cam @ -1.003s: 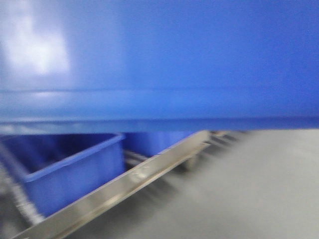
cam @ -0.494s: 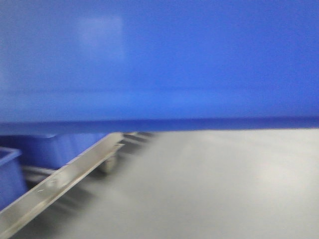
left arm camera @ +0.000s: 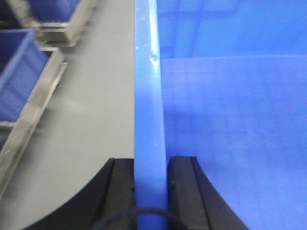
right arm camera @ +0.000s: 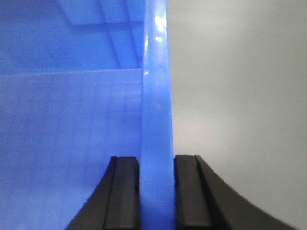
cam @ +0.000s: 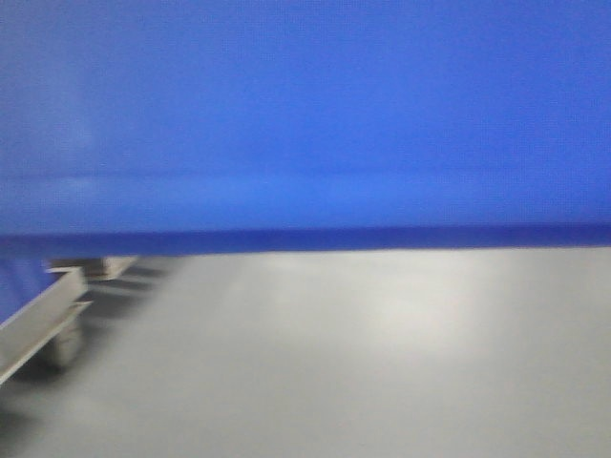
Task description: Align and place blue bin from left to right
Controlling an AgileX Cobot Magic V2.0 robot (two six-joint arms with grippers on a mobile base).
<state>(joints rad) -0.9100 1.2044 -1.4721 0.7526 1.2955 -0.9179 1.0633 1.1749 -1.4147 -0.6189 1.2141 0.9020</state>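
There is one blue bin (cam: 305,114), and two claws hold its rim: the left claw (left arm camera: 151,165) grips it between two black fingers (left arm camera: 122,191), and the right claw (right arm camera: 156,163) does the same with its own two (right arm camera: 187,191), four in all. Left of the left claw and ahead of it stand two more blue tubs, a nearer tub (left arm camera: 19,72) in a nearer metal frame (left arm camera: 36,115) and a farther tub (left arm camera: 57,9) in a farther metal frame (left arm camera: 72,33), so two frames. Right of the right claw lies one stretch of gray floor (right arm camera: 240,120).
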